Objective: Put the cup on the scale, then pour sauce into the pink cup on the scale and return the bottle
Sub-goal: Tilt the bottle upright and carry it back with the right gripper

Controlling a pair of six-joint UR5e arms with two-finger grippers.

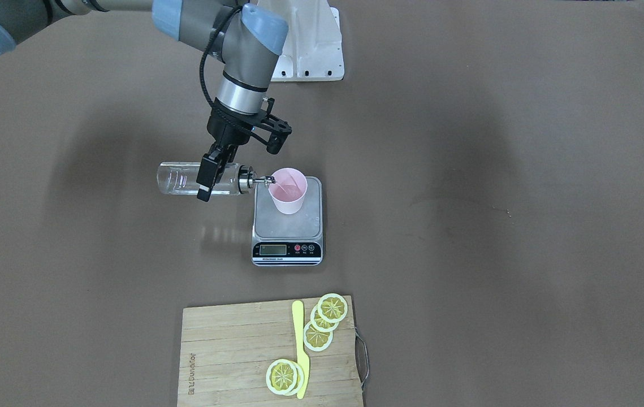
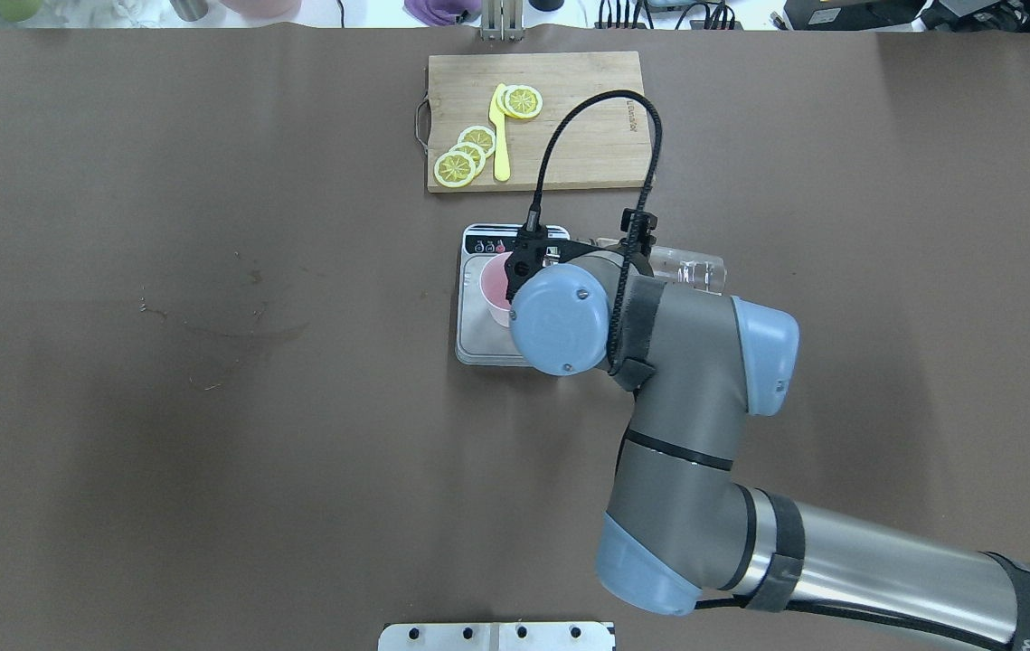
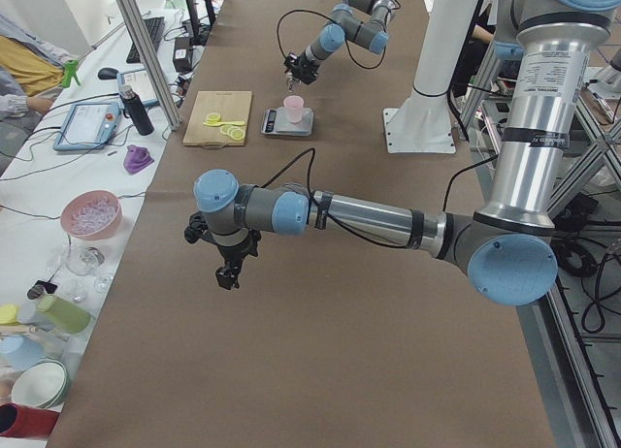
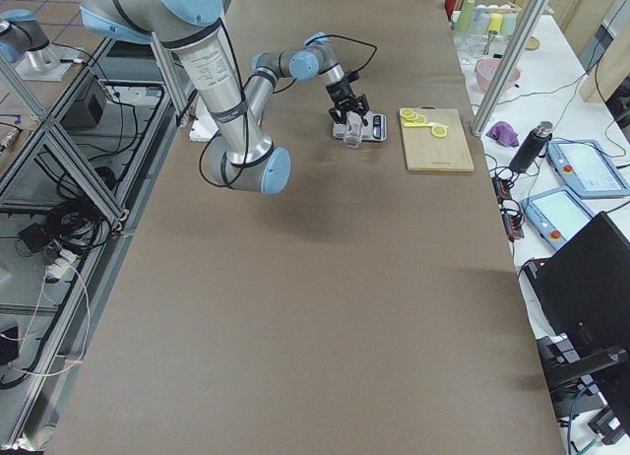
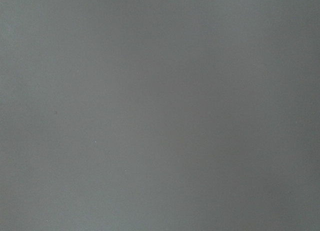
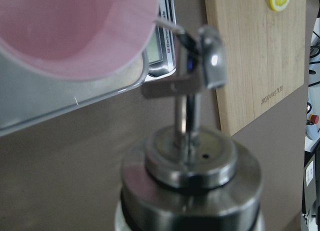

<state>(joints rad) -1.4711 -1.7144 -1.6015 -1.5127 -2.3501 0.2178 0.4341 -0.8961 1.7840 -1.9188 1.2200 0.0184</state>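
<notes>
The cup [image 1: 288,191] stood upright on the scale [image 1: 285,227], so the first step looked done. The bottle [image 1: 177,178] lay almost level just beside it, its spout [image 1: 266,180] reaching over the pink rim and the sauce [image 1: 170,184] pooled along its lower side. The right gripper [image 1: 208,180] was clamped across the bottle's body, which put the task mid-pour, with righting and returning the bottle left to do, while the left gripper [image 3: 230,272] hung over the table well apart, its opening impossible to tell.
</notes>
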